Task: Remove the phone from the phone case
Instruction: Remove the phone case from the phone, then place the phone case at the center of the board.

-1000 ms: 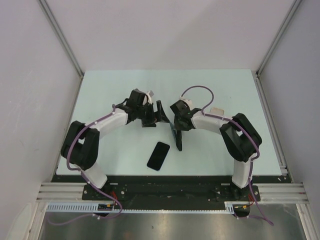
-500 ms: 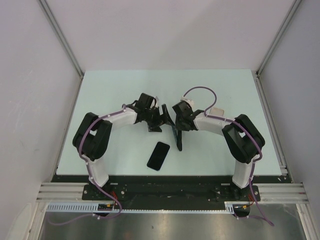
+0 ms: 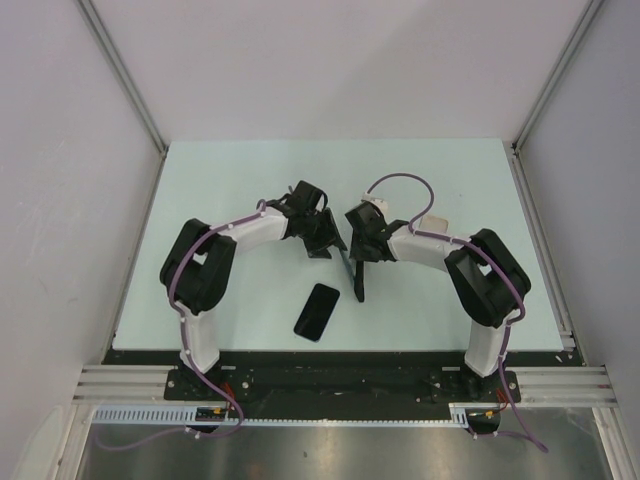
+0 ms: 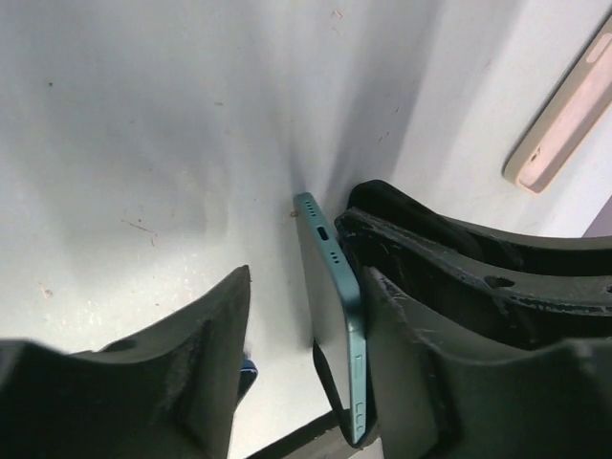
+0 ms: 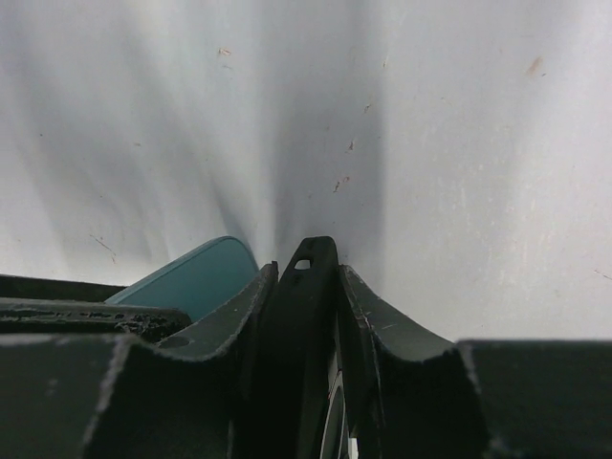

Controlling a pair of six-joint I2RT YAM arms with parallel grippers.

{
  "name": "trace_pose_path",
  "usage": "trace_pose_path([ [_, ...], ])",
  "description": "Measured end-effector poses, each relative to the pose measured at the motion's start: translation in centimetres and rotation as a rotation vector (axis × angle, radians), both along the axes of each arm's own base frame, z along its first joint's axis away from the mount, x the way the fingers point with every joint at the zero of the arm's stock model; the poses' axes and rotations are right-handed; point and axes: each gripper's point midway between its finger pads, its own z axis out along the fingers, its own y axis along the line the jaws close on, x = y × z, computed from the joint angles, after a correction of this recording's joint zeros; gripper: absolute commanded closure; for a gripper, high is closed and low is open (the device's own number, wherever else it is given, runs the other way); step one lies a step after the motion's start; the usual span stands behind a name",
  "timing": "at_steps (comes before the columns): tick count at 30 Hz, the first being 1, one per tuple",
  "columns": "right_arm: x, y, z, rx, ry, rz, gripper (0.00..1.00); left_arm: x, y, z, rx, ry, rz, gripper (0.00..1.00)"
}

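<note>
A teal phone [image 4: 337,301] stands on edge on the table, with a black case [image 4: 328,387] partly peeled off its lower end. In the top view the phone [image 3: 346,266] and the case [image 3: 358,287] stand between the two grippers. My right gripper [image 5: 306,273] is shut on the black case edge [image 5: 308,316], and the teal phone [image 5: 196,275] shows just left of it. In the top view the right gripper [image 3: 358,246] is at the phone's far end. My left gripper [image 4: 304,287] is open and straddles the phone, its right finger [image 4: 421,373] against it. In the top view the left gripper [image 3: 325,240] is beside the right one.
A black phone-shaped slab [image 3: 317,311] lies flat near the front of the pale green table [image 3: 450,180]. A beige oblong object [image 4: 564,110] lies beyond the right gripper, and it also shows in the top view [image 3: 432,221]. Grey walls enclose the table on three sides.
My left arm has swung right and its open gripper has closed in around the standing phone. The right gripper and the case have stayed put.
</note>
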Motion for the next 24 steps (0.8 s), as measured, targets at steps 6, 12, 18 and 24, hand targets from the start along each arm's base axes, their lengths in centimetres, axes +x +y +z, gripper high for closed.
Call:
trace_pose_path([
  [6,0.1,0.0,0.3,0.006,-0.01,-0.001,1.0,-0.4,-0.4,1.2,-0.016,0.003,0.023,0.78],
  [12,0.1,-0.4,0.9,0.001,-0.025,-0.021,1.0,-0.6,-0.8,1.6,-0.035,0.025,0.055,1.0],
  [18,-2.1,-3.6,0.8,-0.097,0.034,-0.052,1.0,-1.0,-0.6,1.5,-0.028,0.053,0.071,1.0],
  [24,-3.0,-7.9,3.9,-0.16,0.039,-0.107,1.0,-0.9,0.1,2.7,-0.014,0.033,0.095,1.0],
])
